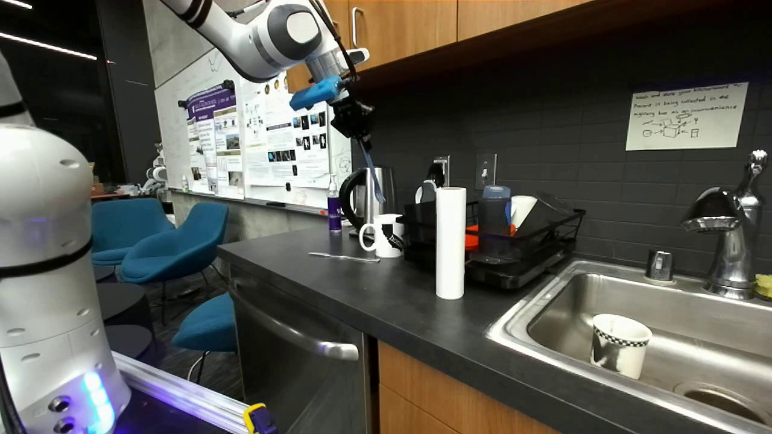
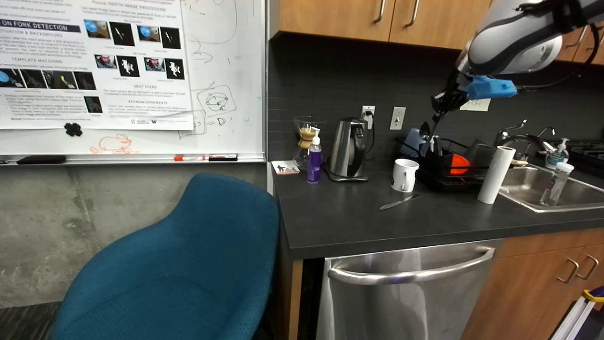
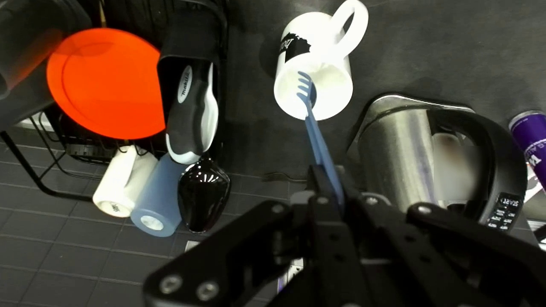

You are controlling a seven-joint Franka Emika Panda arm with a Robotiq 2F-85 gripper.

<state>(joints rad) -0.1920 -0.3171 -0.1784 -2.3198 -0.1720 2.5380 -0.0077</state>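
A blue fork (image 3: 318, 140) is pinched between the jaws of my gripper (image 3: 330, 181), its tines pointing away from the hand. In the wrist view the tines overlap the mouth of a white mug (image 3: 313, 36) with black print; whether they are inside it I cannot tell. An exterior view has the gripper (image 1: 363, 141) well above the counter, with the fork (image 1: 374, 175) hanging down, tilted, over the area of the mug (image 1: 386, 237). In an exterior view the gripper (image 2: 438, 115) is higher than the dish rack. A metal utensil (image 2: 398, 203) lies flat in front of the mug.
A steel kettle (image 3: 396, 153) stands close to the mug. Beside it on the other side is a black dish rack (image 1: 512, 274) with an orange plate (image 3: 106, 83) and cups. A white roll (image 1: 450, 241) stands near the sink (image 1: 512, 325). Wooden cabinets (image 1: 404, 27) hang overhead.
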